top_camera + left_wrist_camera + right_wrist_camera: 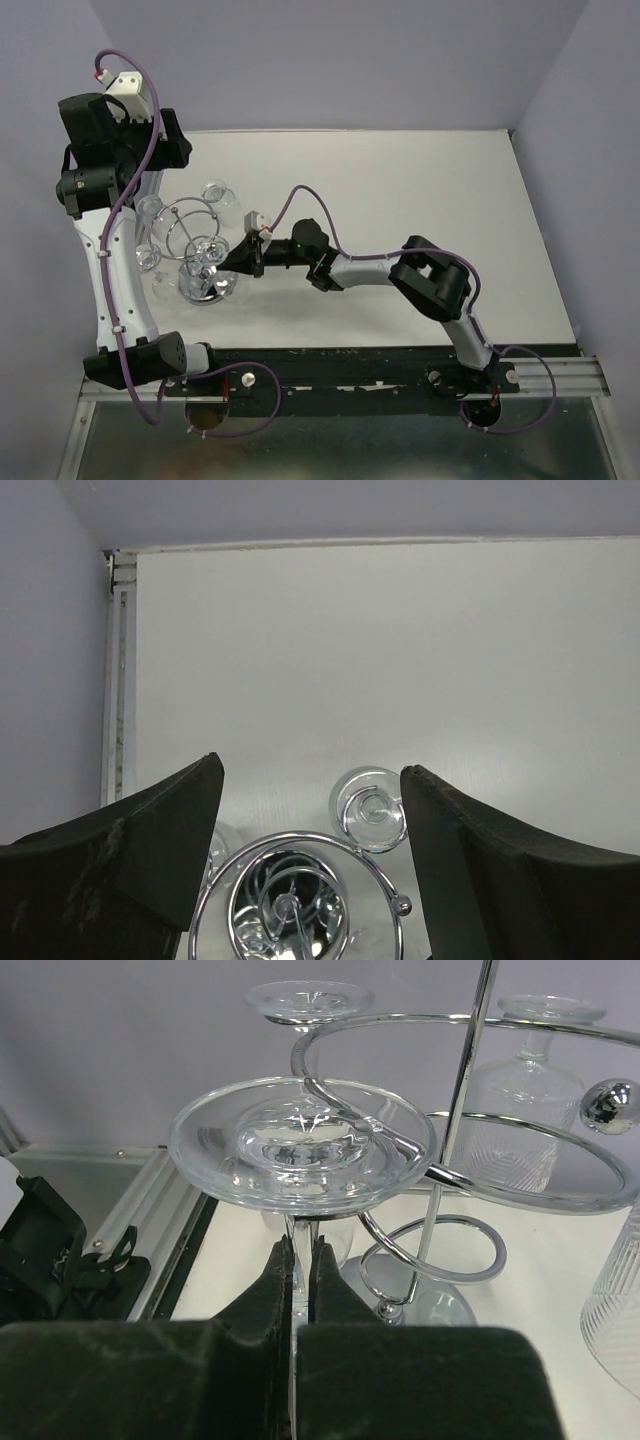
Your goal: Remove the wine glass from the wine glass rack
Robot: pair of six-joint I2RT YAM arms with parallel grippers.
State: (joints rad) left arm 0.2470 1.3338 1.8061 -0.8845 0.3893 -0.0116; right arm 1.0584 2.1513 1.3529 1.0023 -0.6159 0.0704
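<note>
Right gripper (302, 1260) clamps the wine glass (300, 1145) stem under the rack (456, 1110) ring; left gripper (312, 780) spread wide above.

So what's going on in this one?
The right pincer is shut on the stem of a glass that hangs upside down in the rack, its foot resting on a wire ring. The glass is not yet off. The left pincer hangs open above the rack, holding nothing. Other glasses hang on the rack too.
</note>
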